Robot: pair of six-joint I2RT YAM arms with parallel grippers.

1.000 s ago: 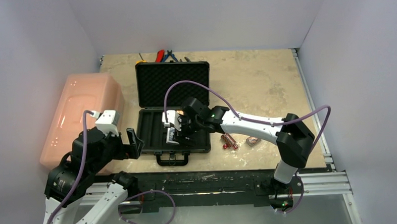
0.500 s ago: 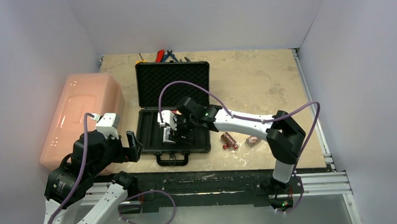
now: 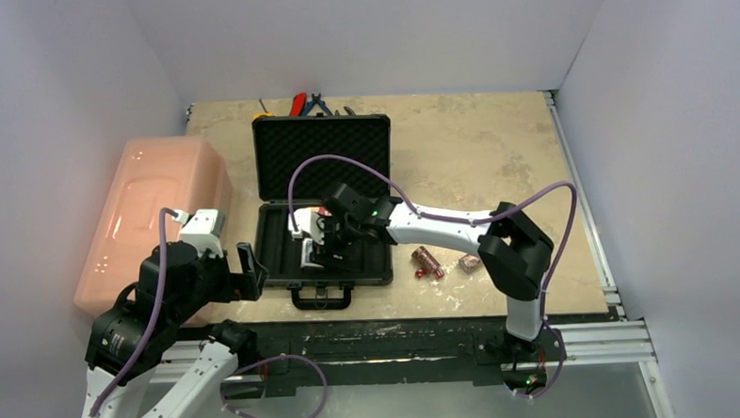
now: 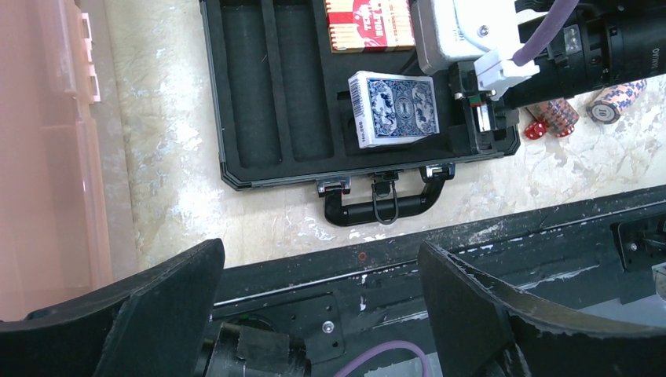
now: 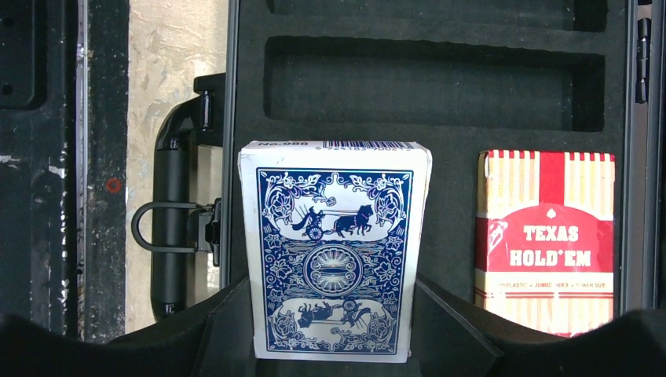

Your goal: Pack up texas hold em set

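Observation:
The black case (image 3: 278, 241) lies open, its foam-lined lid (image 3: 321, 155) raised at the back. My right gripper (image 3: 313, 252) is shut on the blue card deck (image 5: 334, 251) and holds it over the case's foam base (image 5: 432, 78). The red card deck (image 5: 546, 239) lies in the case beside it. Two reddish chip rolls (image 3: 427, 259) (image 3: 470, 262) and red dice (image 3: 428, 274) lie on the table right of the case. My left gripper (image 3: 246, 269) is open and empty, left of the case handle (image 3: 320, 297), near the table's front edge.
A large pink translucent bin (image 3: 154, 214) stands at the left edge of the table. Pliers (image 3: 310, 104) and a yellow tape measure (image 3: 261, 115) lie behind the case lid. The black frame rail (image 4: 471, 236) runs along the front edge.
My right gripper has moved left over the case base with the blue deck in it. The left arm has barely moved.

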